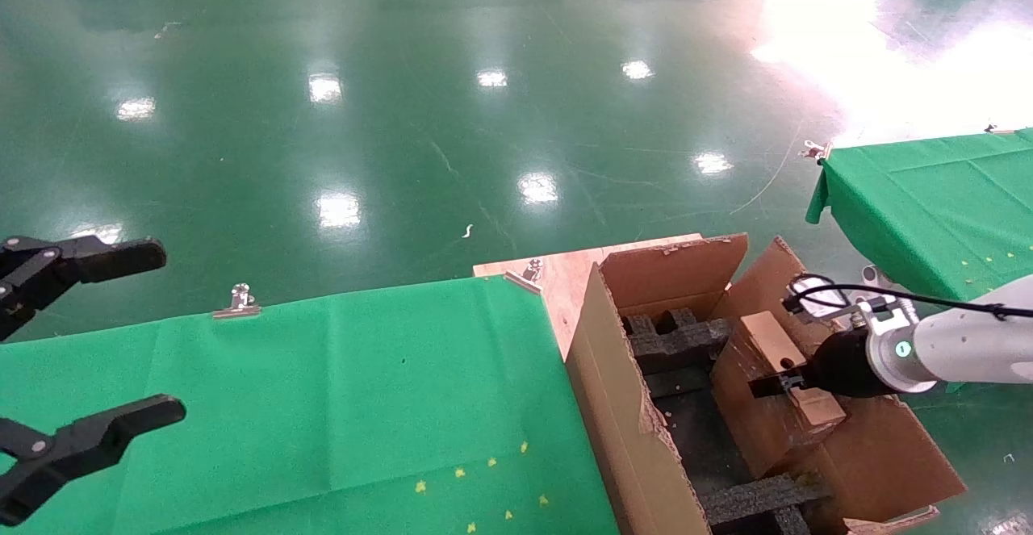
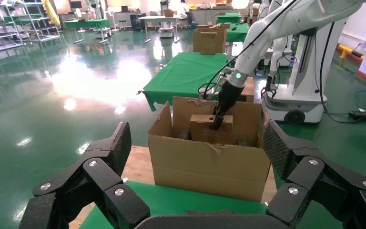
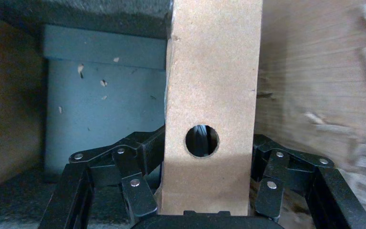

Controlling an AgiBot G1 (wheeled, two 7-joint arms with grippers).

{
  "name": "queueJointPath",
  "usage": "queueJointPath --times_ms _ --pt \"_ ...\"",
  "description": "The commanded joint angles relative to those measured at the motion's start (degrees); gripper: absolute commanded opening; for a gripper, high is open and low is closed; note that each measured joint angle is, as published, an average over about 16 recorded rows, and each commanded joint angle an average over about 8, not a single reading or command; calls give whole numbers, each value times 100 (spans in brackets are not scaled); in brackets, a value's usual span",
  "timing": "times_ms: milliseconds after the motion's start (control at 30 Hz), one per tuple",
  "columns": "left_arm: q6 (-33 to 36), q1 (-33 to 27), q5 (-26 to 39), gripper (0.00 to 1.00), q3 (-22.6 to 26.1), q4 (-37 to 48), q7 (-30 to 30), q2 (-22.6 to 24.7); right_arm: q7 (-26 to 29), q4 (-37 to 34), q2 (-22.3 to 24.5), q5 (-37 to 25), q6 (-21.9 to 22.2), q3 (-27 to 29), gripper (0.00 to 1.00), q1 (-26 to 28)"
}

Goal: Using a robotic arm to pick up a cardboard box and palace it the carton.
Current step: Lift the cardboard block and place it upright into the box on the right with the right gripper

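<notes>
Cardboard box (image 3: 212, 109) runs off the right wrist view's top and bottom, and hides the right gripper's (image 3: 205, 191) fingertips. Carton (image 1: 646, 406) floor partly hidden by the cardboard box; robotic arm (image 1: 952, 345) cut off at head view's right edge.

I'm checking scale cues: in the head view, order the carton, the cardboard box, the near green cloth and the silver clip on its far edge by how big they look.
1. Green cloth
2. Carton
3. Cardboard box, held by the right gripper
4. Clip

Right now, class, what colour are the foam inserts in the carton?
Black foam inserts, clearest in the head view.
</notes>
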Motion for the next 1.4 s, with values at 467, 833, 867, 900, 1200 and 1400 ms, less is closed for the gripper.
queueJointPath --times_ms 467,833,867,900,1200,1400 --pt "0 0 0 100 0 0 0 0 -678 -995 -647 398 -22 202 42 -557" --pt "-2 1 -1 100 0 1 0 -1 -759 -1140 -723 438 -71 223 100 -611" --pt "-2 1 -1 100 0 1 0 -1 -755 -1133 -718 437 -70 223 100 -608" --pt "-2 1 -1 100 0 1 0 -1 -752 -1127 -712 435 -68 222 100 -604" --pt "-2 1 -1 100 0 1 0 -1 -739 -1097 -633 405 -74 216 100 -521" --pt "-2 1 -1 100 0 1 0 -1 -677 -1004 -550 344 -94 186 100 -415"
